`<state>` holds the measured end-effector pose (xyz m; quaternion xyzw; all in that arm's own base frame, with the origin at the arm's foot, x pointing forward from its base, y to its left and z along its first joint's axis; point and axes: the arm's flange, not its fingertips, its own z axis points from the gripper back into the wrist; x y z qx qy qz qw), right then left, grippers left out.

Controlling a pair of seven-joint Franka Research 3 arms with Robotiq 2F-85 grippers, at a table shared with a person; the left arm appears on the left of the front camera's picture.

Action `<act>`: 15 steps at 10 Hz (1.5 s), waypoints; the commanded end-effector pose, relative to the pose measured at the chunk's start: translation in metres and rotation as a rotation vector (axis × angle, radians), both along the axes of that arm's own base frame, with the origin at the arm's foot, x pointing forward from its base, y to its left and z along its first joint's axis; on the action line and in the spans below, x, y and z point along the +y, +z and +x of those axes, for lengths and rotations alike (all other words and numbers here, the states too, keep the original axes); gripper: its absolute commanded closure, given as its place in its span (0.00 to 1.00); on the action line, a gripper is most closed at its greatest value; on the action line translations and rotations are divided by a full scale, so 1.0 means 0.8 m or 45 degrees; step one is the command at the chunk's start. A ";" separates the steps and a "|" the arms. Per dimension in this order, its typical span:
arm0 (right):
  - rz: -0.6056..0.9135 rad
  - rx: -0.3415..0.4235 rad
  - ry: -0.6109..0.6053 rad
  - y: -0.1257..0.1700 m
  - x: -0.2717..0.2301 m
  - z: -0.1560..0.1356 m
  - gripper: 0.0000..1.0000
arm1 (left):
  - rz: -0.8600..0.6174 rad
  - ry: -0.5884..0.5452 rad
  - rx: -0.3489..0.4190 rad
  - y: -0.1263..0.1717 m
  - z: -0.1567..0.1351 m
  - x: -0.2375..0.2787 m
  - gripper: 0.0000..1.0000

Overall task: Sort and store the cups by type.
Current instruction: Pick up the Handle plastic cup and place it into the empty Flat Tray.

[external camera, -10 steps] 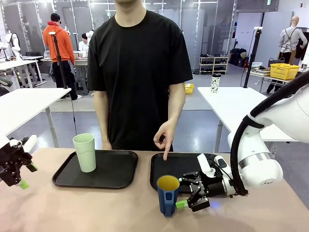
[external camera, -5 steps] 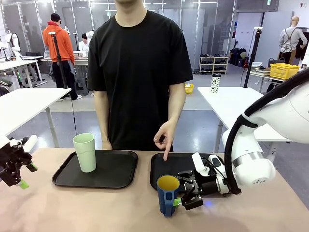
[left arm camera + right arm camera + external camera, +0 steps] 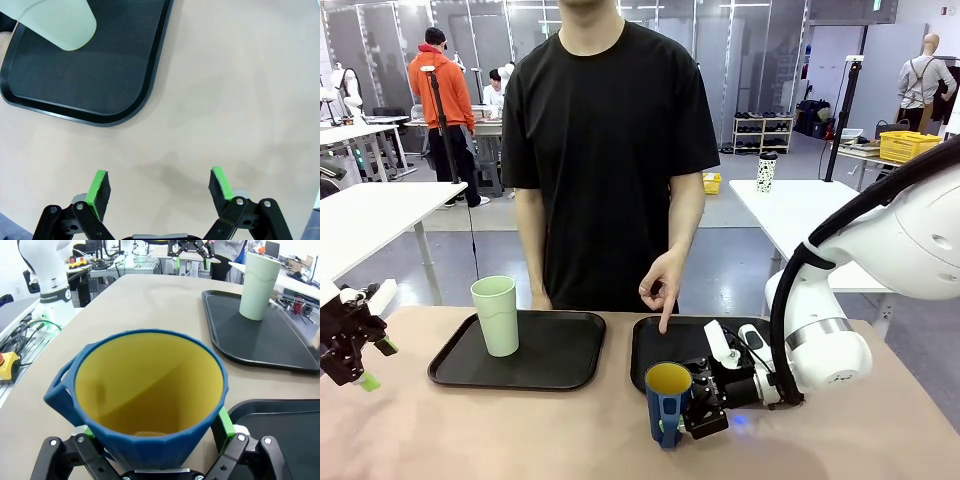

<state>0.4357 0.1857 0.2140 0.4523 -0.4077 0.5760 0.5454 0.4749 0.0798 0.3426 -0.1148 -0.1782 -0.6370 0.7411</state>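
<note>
**Mug bracketed, squeeze pending**

Your right end effector lies low and sideways, jaws wide around the blue mug on the table — not yet gripping. Close next, then lift to the right tray where the person's hand points. Green tumbler stands on the left tray; left end effector is wide, empty.

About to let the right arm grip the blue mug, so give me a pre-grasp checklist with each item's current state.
1. Blue mug upright on the table: ok.
2. Right gripper jaws open, one pad either side of the mug: ok.
3. Mug empty inside: ok.
4. Person's hand pointing at the right tray, clear of the mug: ok.
5. Green tumbler already on the left tray: ok.
6. Left gripper open, away from the mug: ok.
</note>
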 end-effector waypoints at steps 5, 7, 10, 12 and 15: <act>0.040 -0.045 -0.006 -0.013 0.005 0.000 0.36 | -0.005 -0.024 0.001 0.000 -0.002 0.001 0.00; 0.037 -0.029 -0.016 -0.009 0.002 -0.001 0.44 | -0.005 -0.024 0.001 0.000 -0.002 0.001 0.00; 0.016 -0.044 -0.038 0.043 -0.013 0.000 0.44 | -0.005 -0.024 0.001 0.000 -0.002 0.001 0.00; -0.001 -0.034 -0.055 0.075 -0.021 0.000 0.44 | -0.005 -0.024 0.001 0.000 -0.002 0.001 0.00; -0.011 -0.017 -0.067 0.101 -0.032 0.000 0.44 | -0.005 -0.024 0.001 0.000 -0.002 0.001 0.00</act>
